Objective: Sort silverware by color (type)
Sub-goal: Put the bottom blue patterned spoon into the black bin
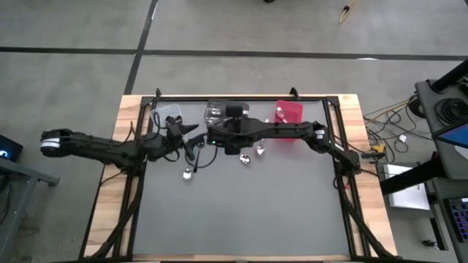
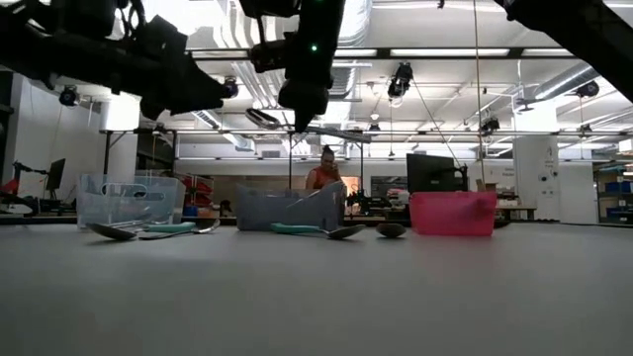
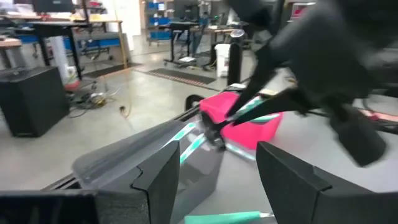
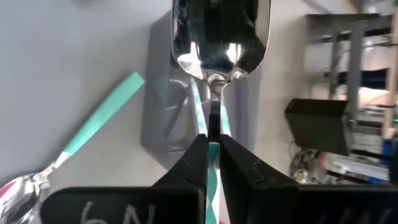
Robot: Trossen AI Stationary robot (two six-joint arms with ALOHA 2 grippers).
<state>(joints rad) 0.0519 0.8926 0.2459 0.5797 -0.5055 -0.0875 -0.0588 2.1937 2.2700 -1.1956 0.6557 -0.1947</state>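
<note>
My right gripper is shut on a teal-handled spoon whose silver bowl points away from the wrist, above the dark grey bin. Teal-handled spoons lie inside that bin. In the low view the gripper hangs high over the bin, with the spoon roughly level. More spoons lie on the mat, and one teal-handled spoon lies beside the bin. My left gripper is open and empty, raised left of the grey bin. My right gripper pinches the spoon's teal handle between its two fingers, which lie along the handle. The neck and silver bowl stick out past the fingertips. The spoon is lifted clear, over the grey bin.
Three bins stand in a row along the far edge: clear, dark grey and red. A black frame rail borders the mat. The two arms sit close together near the grey bin. A person shows in the room beyond.
</note>
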